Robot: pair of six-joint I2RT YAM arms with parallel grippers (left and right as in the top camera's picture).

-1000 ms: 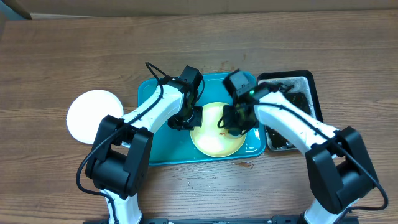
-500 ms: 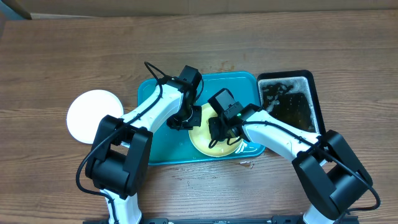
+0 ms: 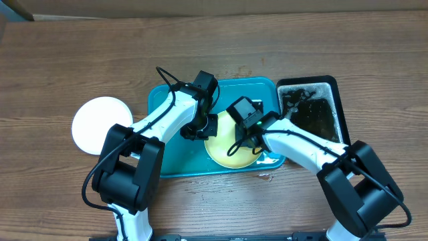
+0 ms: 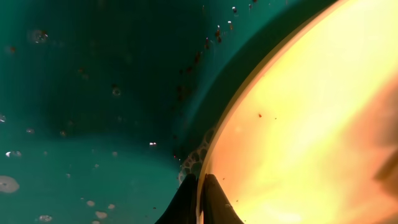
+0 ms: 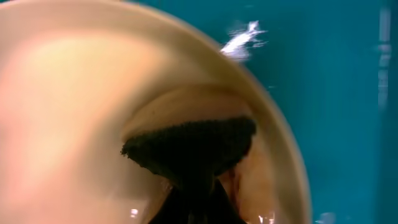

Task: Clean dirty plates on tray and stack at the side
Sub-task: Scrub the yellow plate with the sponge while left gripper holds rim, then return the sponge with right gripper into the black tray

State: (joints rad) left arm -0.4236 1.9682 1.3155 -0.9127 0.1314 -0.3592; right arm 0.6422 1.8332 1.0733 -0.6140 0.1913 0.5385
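A pale yellow-green plate (image 3: 224,152) lies in the right half of the turquoise tray (image 3: 167,150). My left gripper (image 3: 208,127) is shut on this plate's left rim; the left wrist view shows the rim pinched between the fingertips (image 4: 200,194), with the plate (image 4: 311,124) glowing to the right and wet tray floor (image 4: 93,93) to the left. My right gripper (image 3: 249,139) is shut on a dark sponge (image 5: 189,146) and presses it onto the plate (image 5: 74,93). A brownish smear sits beside the sponge. A white plate (image 3: 101,125) rests on the table, left of the tray.
A narrow black tray (image 3: 307,79) with dark soapy liquid stands right of the turquoise tray. Droplets and foam dot the tray floor (image 5: 348,74). Both arms cross over the tray's front half. The wooden table (image 3: 80,60) surrounds everything.
My right gripper swept the sponge left from the plate's right edge across the plate, then came back nearly to where it began. The left gripper and plate stayed put.
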